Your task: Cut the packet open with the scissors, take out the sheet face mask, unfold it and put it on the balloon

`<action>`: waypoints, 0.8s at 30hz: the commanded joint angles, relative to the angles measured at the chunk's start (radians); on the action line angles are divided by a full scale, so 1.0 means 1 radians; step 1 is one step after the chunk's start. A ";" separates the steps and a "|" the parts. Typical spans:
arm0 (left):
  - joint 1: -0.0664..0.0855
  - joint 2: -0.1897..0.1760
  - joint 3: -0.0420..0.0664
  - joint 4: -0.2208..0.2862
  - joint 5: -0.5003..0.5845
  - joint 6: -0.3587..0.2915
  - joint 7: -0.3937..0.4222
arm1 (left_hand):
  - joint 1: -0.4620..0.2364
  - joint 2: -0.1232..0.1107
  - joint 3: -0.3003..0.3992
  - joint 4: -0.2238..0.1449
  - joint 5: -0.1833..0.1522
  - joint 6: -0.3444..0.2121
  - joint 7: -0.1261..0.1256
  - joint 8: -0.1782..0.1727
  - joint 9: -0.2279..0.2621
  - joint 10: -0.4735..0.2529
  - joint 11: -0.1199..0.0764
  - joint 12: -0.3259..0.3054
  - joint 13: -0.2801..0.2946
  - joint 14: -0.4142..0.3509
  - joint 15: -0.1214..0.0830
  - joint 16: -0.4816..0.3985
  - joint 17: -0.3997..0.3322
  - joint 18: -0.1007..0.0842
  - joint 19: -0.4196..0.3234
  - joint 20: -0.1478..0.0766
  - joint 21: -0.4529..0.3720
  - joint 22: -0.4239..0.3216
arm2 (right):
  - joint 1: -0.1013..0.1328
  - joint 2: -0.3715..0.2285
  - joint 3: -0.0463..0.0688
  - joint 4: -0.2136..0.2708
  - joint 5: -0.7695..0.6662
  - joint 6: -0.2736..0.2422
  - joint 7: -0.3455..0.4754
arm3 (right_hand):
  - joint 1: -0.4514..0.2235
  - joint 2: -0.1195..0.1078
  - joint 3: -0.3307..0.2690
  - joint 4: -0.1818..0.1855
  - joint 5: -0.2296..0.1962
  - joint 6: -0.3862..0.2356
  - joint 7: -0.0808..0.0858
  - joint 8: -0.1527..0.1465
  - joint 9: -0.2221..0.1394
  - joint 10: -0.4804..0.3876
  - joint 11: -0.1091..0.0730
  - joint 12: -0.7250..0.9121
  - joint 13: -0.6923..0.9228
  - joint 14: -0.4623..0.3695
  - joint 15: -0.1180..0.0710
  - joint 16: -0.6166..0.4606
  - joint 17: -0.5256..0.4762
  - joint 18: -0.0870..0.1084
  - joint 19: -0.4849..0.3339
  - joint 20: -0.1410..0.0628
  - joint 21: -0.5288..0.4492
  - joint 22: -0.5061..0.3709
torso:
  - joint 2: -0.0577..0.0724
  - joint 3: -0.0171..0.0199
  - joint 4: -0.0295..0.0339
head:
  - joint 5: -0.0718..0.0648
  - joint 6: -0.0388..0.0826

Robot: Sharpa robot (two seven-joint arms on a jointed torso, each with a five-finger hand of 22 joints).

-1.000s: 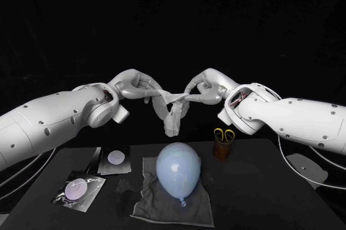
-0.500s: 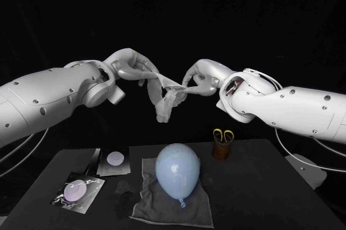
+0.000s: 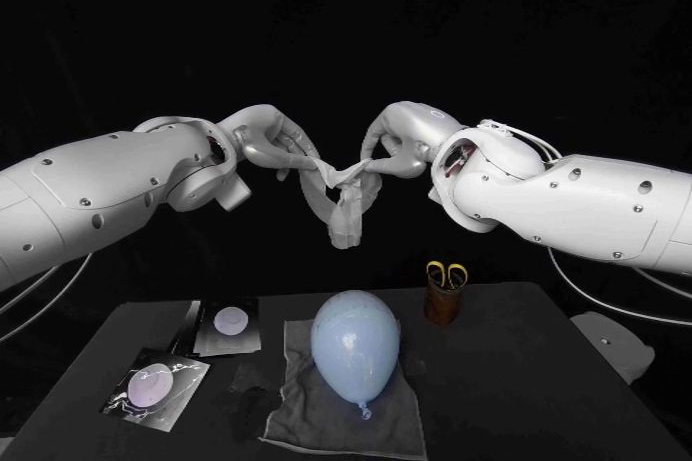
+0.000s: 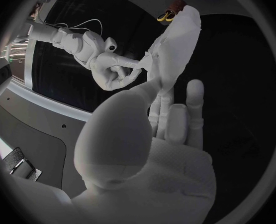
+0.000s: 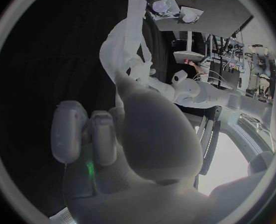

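High above the table, both hands hold the white sheet face mask (image 3: 343,199), which hangs crumpled and folded between them. My left hand (image 3: 271,146) pinches its left top edge and my right hand (image 3: 398,139) pinches the right top edge. The left wrist view has the mask (image 4: 173,50) running from my left hand (image 4: 156,119) toward the other hand. The right wrist view has the mask (image 5: 127,45) draped past my right hand (image 5: 113,134). A pale blue balloon (image 3: 355,348) lies on a grey cloth (image 3: 303,406) below. Yellow-handled scissors (image 3: 447,275) stand in a brown cup (image 3: 441,303).
Two packet pieces (image 3: 228,325) (image 3: 156,385) lie on the black table (image 3: 548,391) left of the cloth. The cup with scissors stands just right of the balloon's far end.
Both hands have risen a little and drawn nearer each other with the mask, which hangs more bunched. The head view has shifted slightly.
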State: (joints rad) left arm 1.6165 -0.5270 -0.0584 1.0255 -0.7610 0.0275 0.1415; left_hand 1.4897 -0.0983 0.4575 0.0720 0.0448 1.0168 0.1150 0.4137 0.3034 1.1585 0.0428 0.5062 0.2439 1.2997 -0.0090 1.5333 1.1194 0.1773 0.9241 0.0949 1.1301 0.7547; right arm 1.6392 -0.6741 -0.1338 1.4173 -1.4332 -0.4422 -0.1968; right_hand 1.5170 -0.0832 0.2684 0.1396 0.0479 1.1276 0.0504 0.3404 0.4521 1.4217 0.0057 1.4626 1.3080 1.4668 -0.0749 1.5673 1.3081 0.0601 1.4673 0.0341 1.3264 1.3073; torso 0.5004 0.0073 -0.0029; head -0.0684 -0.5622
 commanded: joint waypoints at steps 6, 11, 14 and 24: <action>0.002 0.006 -0.002 -0.004 0.012 0.012 -0.035 | -0.001 -0.007 0.007 0.004 0.003 0.006 -0.001 0.002 0.036 0.011 -0.001 -0.005 -0.002 0.018 0.000 0.005 0.015 -0.006 0.020 0.001 0.012 0.014 | 0.007 0.012 0.002 -0.011 0.003 0.021 -0.022 | -0.002 -0.009 0.009 0.001 0.001 -0.006 -0.002 0.005 0.002 0.065 -0.028 -0.008 0.141 0.104 -0.005 0.003 0.263 -0.014 0.024 -0.004 -0.003 0.203 | 0.000 0.0020 -0.0002 | 0.005 0.001; 0.001 0.005 -0.003 -0.012 0.005 0.011 -0.037 | -0.001 -0.008 0.007 0.005 0.003 0.006 -0.001 0.002 0.036 0.012 -0.001 -0.006 -0.002 0.019 0.000 0.005 0.017 -0.006 0.021 0.000 0.012 0.015 | 0.008 0.013 0.002 -0.011 -0.033 0.028 -0.027 | -0.002 -0.009 0.009 0.002 0.001 -0.007 -0.002 0.006 0.002 0.066 -0.028 -0.006 0.143 0.104 -0.005 0.003 0.263 -0.015 0.025 -0.004 0.001 0.204 | 0.003 0.0022 -0.0010 | 0.004 0.004; 0.000 0.007 -0.004 -0.020 0.006 -0.005 -0.032 | -0.001 -0.008 0.007 0.005 0.003 0.007 -0.001 0.002 0.036 0.012 -0.001 -0.006 -0.002 0.019 0.000 0.005 0.017 -0.006 0.022 0.000 0.012 0.014 | 0.009 0.014 0.003 -0.013 -0.075 0.040 -0.030 | -0.002 -0.009 0.010 0.001 0.001 -0.007 -0.002 0.006 0.002 0.067 -0.028 -0.004 0.145 0.104 -0.005 0.003 0.263 -0.016 0.026 -0.004 0.004 0.205 | 0.002 0.0016 -0.0020 | 0.003 0.001; -0.012 0.025 -0.017 -0.055 0.023 -0.034 -0.022 | -0.002 -0.008 0.007 0.006 0.003 0.007 -0.002 0.001 0.037 0.014 -0.001 -0.007 -0.003 0.021 -0.001 0.005 0.019 -0.006 0.024 0.000 0.013 0.015 | 0.028 0.021 0.003 0.002 -0.211 0.072 -0.048 | -0.004 -0.013 0.012 0.003 0.001 -0.005 -0.004 0.009 0.002 0.071 -0.029 0.000 0.150 0.104 -0.006 0.003 0.263 -0.018 0.030 -0.005 0.018 0.208 | 0.002 0.0018 -0.0011 | 0.001 0.000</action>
State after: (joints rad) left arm 1.6085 -0.5071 -0.0751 0.9744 -0.7544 0.0120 0.1116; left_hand 1.4842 -0.1037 0.4599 0.0746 0.0447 1.0179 0.1161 0.4083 0.3181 1.1655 0.0428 0.5025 0.2411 1.3139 -0.0090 1.5322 1.1375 0.1699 0.9397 0.0951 1.1378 0.7696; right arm 1.6621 -0.6552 -0.1324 1.4145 -1.5512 -0.3990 -0.2258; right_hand 1.5118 -0.0884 0.2766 0.1423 0.0479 1.1260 0.0490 0.3443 0.4535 1.4217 0.0056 1.4572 1.3075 1.4667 -0.0748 1.5639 1.3082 0.0602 1.4641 0.0343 1.3410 1.3081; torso 0.5023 0.0089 -0.0039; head -0.0657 -0.5626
